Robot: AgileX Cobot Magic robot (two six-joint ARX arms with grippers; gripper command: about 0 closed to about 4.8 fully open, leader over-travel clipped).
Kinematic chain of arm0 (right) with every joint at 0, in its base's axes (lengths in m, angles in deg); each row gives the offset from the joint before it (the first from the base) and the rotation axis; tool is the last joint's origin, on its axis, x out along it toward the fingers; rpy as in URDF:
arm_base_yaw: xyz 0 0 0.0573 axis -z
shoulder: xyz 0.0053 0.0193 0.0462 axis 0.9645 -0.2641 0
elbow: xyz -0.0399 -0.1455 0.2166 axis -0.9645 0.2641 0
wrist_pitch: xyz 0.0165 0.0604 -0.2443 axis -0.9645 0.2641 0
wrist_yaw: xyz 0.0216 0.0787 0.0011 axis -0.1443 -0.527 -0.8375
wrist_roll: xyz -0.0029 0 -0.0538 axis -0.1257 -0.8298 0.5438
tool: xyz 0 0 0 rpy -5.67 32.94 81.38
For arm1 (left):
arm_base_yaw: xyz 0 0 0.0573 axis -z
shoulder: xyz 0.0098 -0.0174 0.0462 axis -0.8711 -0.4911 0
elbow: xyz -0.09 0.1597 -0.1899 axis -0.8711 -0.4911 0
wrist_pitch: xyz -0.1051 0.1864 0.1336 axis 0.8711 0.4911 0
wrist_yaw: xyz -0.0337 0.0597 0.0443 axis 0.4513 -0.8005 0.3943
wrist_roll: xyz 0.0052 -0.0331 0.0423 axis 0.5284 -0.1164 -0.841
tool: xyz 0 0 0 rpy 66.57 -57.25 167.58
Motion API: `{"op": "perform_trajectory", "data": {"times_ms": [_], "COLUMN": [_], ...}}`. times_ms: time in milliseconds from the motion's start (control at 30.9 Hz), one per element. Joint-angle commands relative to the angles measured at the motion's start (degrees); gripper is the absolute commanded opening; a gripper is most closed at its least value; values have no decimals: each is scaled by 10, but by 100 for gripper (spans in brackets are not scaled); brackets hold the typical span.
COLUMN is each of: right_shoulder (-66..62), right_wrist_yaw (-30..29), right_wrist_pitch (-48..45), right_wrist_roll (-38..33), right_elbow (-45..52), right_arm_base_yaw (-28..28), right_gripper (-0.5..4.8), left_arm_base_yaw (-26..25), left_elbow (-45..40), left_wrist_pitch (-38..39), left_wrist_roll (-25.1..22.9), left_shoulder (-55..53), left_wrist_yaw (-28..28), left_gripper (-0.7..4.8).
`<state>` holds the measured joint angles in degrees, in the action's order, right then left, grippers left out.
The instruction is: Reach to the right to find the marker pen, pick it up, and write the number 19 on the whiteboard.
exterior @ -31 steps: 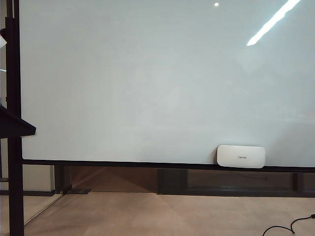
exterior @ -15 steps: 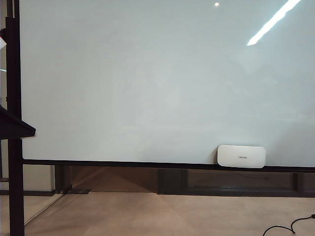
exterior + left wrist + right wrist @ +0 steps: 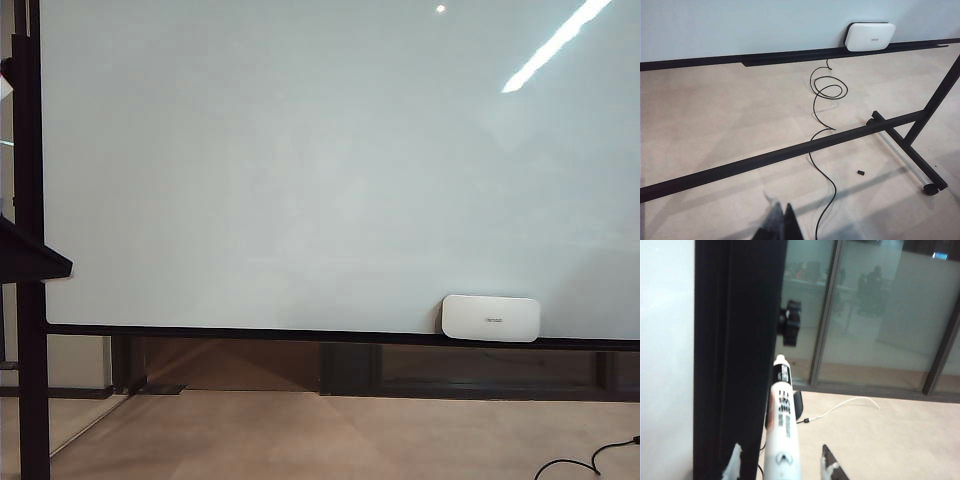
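**Q:** What fills the exterior view?

**A:** The whiteboard (image 3: 330, 160), glossy white in a thin black frame, bearing no visible strokes. A white rounded eraser (image 3: 491, 318) rests on the whiteboard's lower ledge, toward its right end. Neither arm appears in this view.

**Q:** Where is the marker pen?

**A:** In the right wrist view, the marker pen (image 3: 782, 425), white with a black band and printed label, stands between the two fingertips of the right gripper (image 3: 781, 462), its tip pointing away from the camera. It lies just beside the black upright post (image 3: 735, 355) of the whiteboard's frame; a strip of the whiteboard (image 3: 665, 355) shows on the post's far side. The fingertips stand wide, with a gap visible on each side of the pen, so no firm grip is shown.

**Q:** And the left gripper?

**A:** In the left wrist view, only dark, blurred tips of the left gripper (image 3: 782, 225) enter the edge of the picture; whether they stand apart or together cannot be told. It hangs above the floor, well short of the whiteboard's ledge (image 3: 790, 55), with a black cable (image 3: 820, 120) and the stand's black bars (image 3: 790, 150) lying on the floor between.
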<state>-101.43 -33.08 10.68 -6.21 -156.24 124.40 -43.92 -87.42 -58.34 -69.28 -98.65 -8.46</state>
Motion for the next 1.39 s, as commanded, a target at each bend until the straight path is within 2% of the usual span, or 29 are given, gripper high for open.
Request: {"op": "perform_trajectory", "data": {"times_ms": [32,809,1392], "right_shoulder": [-5,-36,-35], "right_wrist_yaw": [5,45,10], "right_wrist_pitch": [4,7,2], "right_wrist_roll": [0,4,-19], "right_elbow": [-14,-54,-59], "right_arm_base_yaw": [2,-16,-15], "right_gripper": [208,206,207], "left_arm_base_yaw": [0,0,0], "left_elbow": [3,3,2], "left_wrist_pitch": [-4,-4,6], "left_wrist_roll": [0,6,6], "left_shoulder": [1,1,1], "left_wrist_yaw": [-1,-1,-1], "left_gripper": [-5,-5,-5]}}
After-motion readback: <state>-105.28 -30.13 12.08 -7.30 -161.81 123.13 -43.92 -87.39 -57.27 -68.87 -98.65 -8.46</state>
